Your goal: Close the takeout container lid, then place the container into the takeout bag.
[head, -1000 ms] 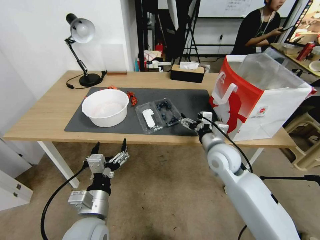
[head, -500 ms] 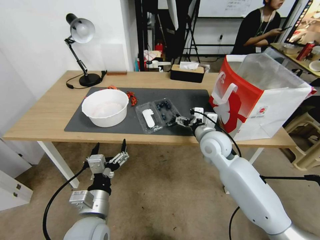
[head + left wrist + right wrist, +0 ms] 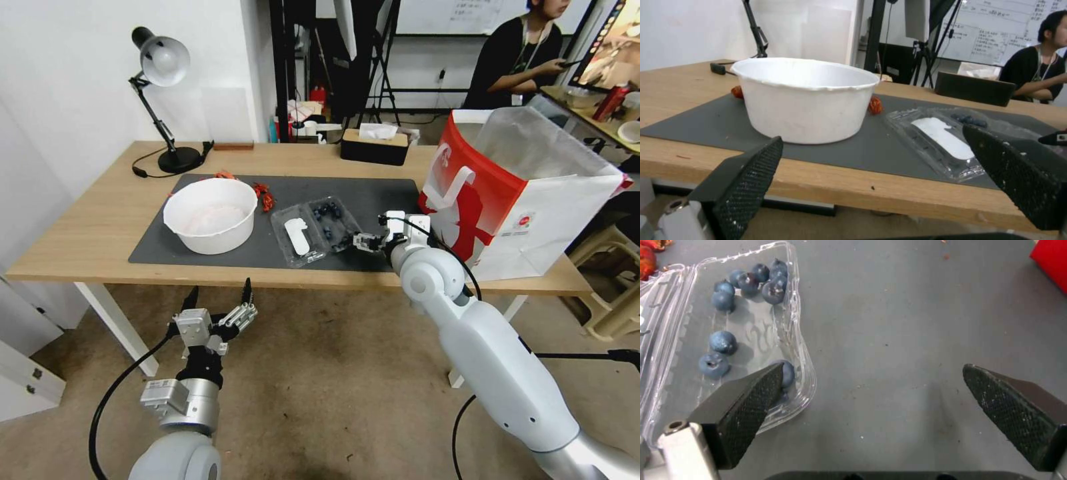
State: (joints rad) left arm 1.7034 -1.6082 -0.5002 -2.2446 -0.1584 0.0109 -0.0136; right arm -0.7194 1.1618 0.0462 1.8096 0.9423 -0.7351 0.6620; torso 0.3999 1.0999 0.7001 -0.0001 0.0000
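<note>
The takeout container (image 3: 319,229) lies unclosed beside the released right pincer (image 3: 351,243); left pincer (image 3: 220,298) released.

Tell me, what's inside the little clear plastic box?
Blueberries lie loose in the open box, with a bunch at one end. One berry sits partly hidden behind a finger of the right gripper. The lid lies flat beside it, holding a flat white piece.
</note>
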